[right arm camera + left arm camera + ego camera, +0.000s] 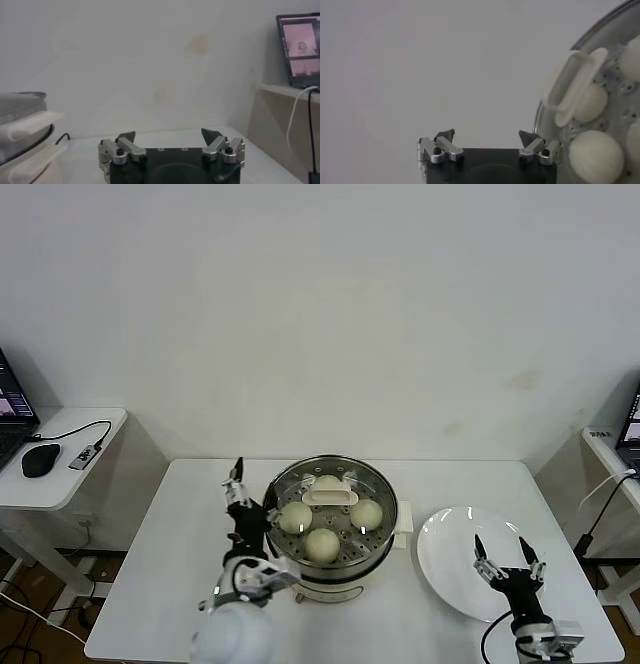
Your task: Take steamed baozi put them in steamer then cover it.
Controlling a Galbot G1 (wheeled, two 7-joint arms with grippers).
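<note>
The steamer [300,582] stands mid-table with several cream-white baozi [321,544] on its perforated tray. The clear glass cover lies on top of it, its cream handle [330,496] over the buns. My left gripper [250,496] is open and empty, just beside the steamer's left rim. In the left wrist view my left gripper [486,135] is open before the plain wall, with the cover's handle [572,85] and baozi [596,156] beside it. My right gripper [500,559] is open and empty above the white plate [450,554]; the right wrist view shows it open [168,134], with the steamer [20,107] off to the side.
The white plate at the right of the table holds nothing. A side table at the left carries a mouse [40,459] and cables. Another side table at the right holds a laptop [300,45]. A plain wall stands behind.
</note>
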